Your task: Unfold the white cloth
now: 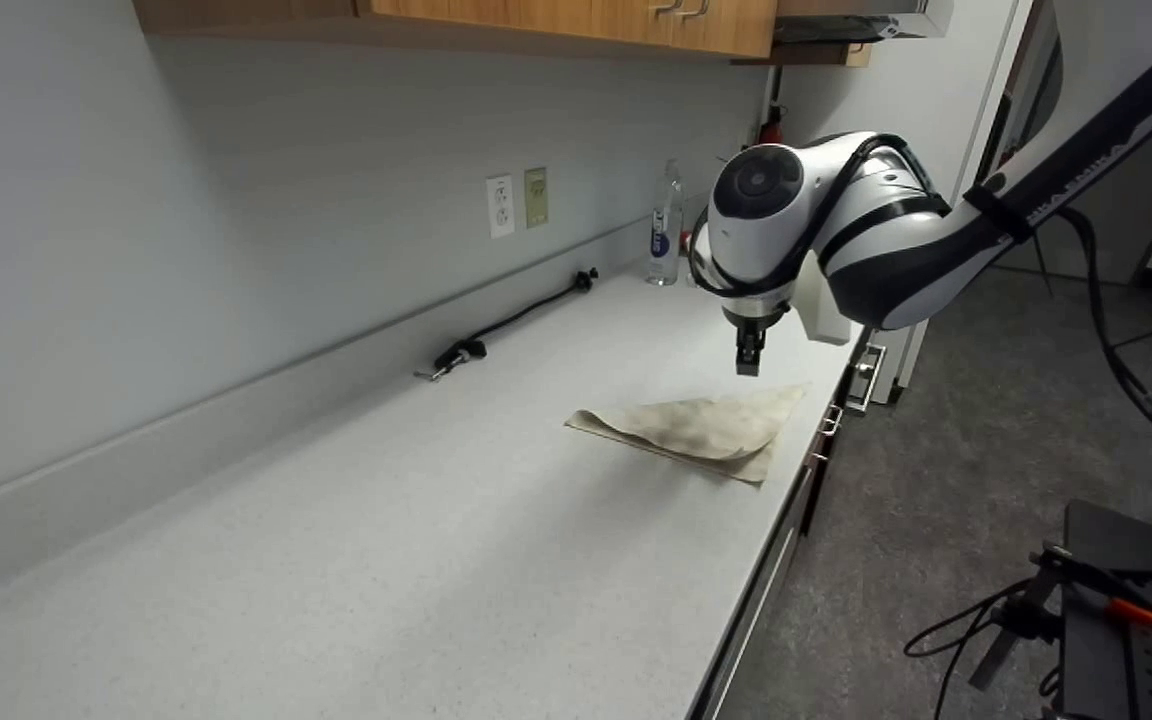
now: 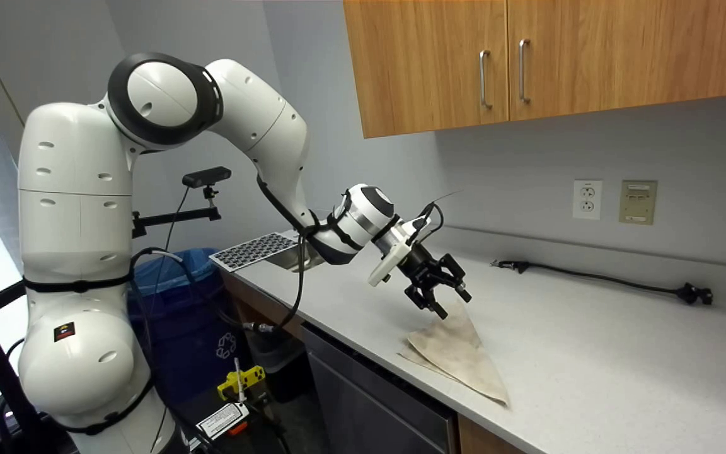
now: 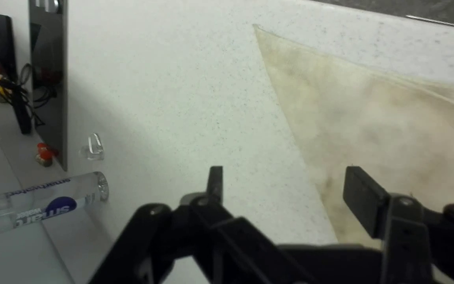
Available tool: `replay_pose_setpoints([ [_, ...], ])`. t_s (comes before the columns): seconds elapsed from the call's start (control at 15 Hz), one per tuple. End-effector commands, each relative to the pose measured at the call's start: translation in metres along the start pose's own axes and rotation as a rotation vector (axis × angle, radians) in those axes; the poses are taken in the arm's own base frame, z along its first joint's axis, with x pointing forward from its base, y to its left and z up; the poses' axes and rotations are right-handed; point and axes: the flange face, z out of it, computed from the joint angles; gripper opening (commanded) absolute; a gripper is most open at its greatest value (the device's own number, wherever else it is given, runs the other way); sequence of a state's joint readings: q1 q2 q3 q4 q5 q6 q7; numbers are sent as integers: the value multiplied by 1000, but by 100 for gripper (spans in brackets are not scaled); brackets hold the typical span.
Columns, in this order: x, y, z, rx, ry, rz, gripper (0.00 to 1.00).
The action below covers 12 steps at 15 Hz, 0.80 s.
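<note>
The white cloth, off-white with tan stains, lies folded into a rough triangle on the counter, near its front edge. It shows in both exterior views [image 1: 711,425] [image 2: 460,356]. Strips of its lower layer stick out past the upper layer. In the wrist view the cloth [image 3: 384,130] fills the right side, with one pointed corner toward the top. My gripper [image 3: 285,171] is open and empty, above one straight edge of the cloth. One finger is over bare counter and the other over cloth. In both exterior views the gripper [image 1: 748,362] [image 2: 453,302] is above the counter, apart from the cloth.
A clear water bottle [image 1: 666,235] stands at the back of the counter [image 1: 386,560]. A black rod with clamps [image 2: 602,276] lies along the wall. Wooden cabinets [image 2: 426,63] hang above. A sink [image 2: 293,257] is beside a patterned board [image 2: 253,251].
</note>
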State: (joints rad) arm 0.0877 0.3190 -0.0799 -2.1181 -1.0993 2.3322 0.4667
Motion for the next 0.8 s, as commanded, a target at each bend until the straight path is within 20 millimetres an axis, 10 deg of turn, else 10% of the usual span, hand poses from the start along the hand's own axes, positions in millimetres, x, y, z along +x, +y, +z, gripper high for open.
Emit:
replay_pose_setpoints([
  [0.0,-1,-13,-24,174,70,-24,100],
  [0.73,-27,-54,-17,563,41,-234,100],
])
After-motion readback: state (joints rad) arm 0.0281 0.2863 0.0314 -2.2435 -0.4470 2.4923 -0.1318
